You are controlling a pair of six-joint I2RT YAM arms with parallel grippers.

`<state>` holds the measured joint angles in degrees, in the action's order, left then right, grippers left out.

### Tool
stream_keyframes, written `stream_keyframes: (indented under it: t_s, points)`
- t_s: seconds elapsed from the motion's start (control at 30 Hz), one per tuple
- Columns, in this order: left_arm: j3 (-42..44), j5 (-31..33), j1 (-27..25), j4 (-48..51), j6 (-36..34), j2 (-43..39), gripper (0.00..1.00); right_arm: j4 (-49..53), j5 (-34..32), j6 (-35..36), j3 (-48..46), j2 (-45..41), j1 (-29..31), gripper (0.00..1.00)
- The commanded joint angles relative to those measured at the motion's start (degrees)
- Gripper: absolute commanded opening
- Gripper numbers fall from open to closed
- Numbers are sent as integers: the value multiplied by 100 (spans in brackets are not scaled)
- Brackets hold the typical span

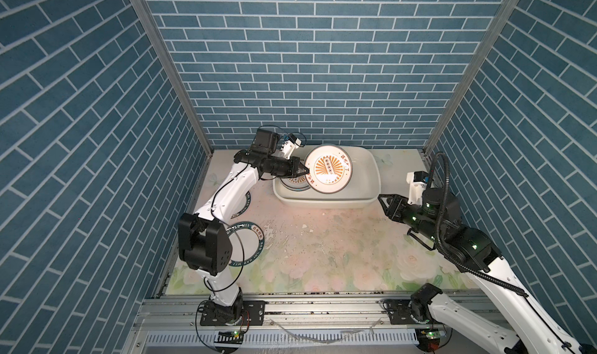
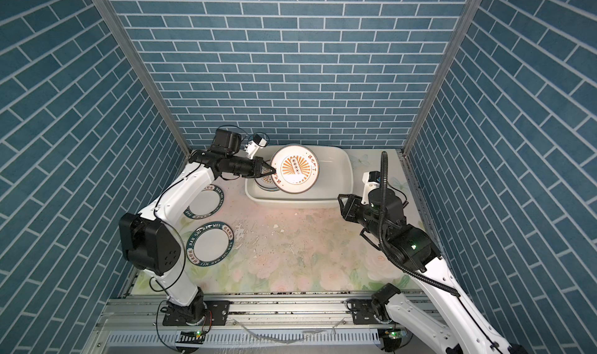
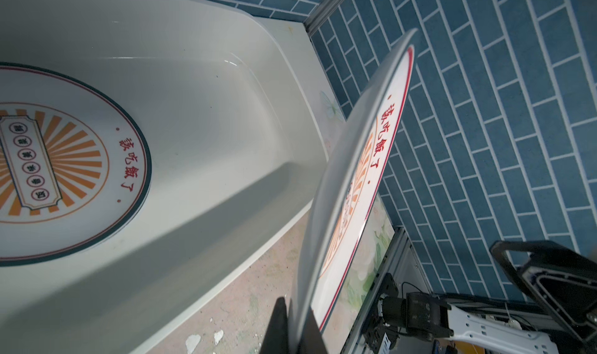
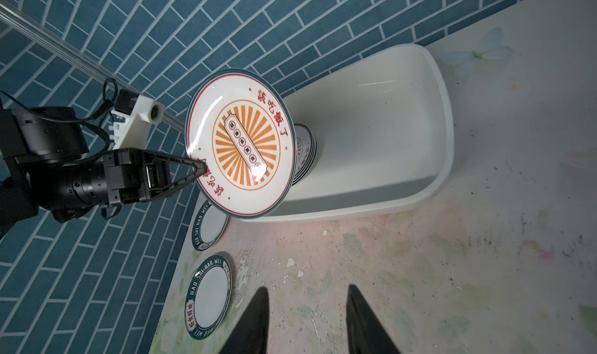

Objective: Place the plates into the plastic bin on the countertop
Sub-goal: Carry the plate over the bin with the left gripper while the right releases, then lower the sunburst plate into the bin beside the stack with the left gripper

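Note:
My left gripper [image 1: 305, 172] [image 3: 298, 329] is shut on the rim of a white plate with an orange sunburst centre [image 1: 328, 170] [image 4: 240, 142]. It holds the plate tilted on edge above the middle of the white plastic bin [image 1: 376, 174] [image 3: 210, 126]. Inside the bin lies a stack of plates [image 2: 266, 183] [image 4: 305, 152], topped by a sunburst one [image 3: 64, 162]. Two teal-lettered plates [image 2: 210, 244] [image 2: 205, 202] lie flat on the floral countertop [image 1: 323, 249]. My right gripper [image 1: 383, 205] [image 4: 307, 320] hangs open and holds nothing, right of the bin.
Blue brick-pattern walls close in the back and both sides. The bin sits near the back wall. White paint flakes [image 4: 290, 262] dot the worn middle of the countertop. A metal rail [image 1: 323, 307] with both arm bases runs along the front edge.

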<state>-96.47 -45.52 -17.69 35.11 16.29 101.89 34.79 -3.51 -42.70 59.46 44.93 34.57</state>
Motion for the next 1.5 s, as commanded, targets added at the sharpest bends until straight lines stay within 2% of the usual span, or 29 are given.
stream_keyframes:
  t_s: [0.0,0.37,0.47,0.97,1.47]
  points:
    - [-394,177,-127,-534,662,498,0,512,-351,-263,-70,-191,-29,40]
    - [-2033,438,-506,-564,1524,2467,0,998,-623,-537,-118,-409,-48,40]
    - [-2248,427,-581,-665,1806,2812,0,1086,-655,-547,-130,-410,-42,40]
    - [-2439,373,-962,-1077,2163,3600,0,1118,-545,-630,-326,-357,-88,40]
    - [-2453,343,-1006,-1264,2300,3881,0,1041,-458,-608,-417,-197,-177,40]
